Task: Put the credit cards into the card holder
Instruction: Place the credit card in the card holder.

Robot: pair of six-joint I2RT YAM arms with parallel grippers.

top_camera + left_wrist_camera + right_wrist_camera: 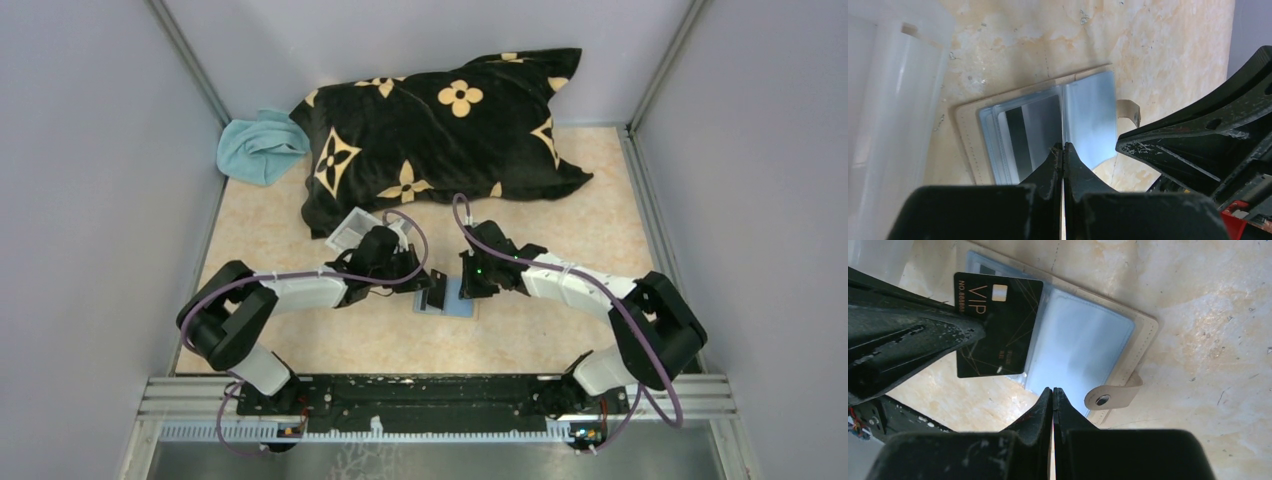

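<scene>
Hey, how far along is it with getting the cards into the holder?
Done: the card holder lies open. In hand: the left gripper pinches a black VIP card over its clear sleeves; the right gripper is shut beside them. Left: seating that card.

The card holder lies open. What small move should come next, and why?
Probably the left gripper should tilt the black VIP card flatter and ease its edge toward a clear sleeve of the card holder. The card is pinched above the open holder, apparently not yet in a pocket. The right gripper is shut near the snap tab.
</scene>
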